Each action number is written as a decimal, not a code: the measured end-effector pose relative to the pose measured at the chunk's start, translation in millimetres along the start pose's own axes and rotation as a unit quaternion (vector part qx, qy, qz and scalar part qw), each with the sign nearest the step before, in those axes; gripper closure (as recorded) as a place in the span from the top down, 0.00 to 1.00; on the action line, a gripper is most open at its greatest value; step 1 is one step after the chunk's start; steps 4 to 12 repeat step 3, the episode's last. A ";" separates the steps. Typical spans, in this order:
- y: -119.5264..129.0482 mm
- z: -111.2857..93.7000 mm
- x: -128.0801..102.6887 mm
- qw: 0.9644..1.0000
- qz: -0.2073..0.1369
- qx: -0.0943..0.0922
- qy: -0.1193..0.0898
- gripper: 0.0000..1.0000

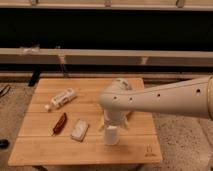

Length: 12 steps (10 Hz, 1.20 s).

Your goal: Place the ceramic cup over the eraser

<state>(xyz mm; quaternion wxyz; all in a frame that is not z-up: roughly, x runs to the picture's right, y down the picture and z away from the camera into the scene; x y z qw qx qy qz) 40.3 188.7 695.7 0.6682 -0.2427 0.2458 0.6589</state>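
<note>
The gripper [113, 125] hung below the wrist over the table [45, 145], at about 3 o'clock from its centre. The ceramic cup [111, 135] stood directly beneath it, apparently resting on the wood, an arrangement consistent with capping something. The gripper was not clamping the cup. Whether the eraser was visible could not be determined. At 9 o'clock of the cup lay a whitish block [79, 129], a dark red object [59, 123] and a white bottle [62, 98], well apart.
</note>
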 end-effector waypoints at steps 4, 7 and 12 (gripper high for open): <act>-0.5 1.0 0.3 1.000 0.001 0.000 0.001 0.80; -0.5 1.0 0.3 1.000 0.001 0.000 0.001 0.80; -0.5 1.0 0.3 1.000 0.001 0.000 0.001 0.80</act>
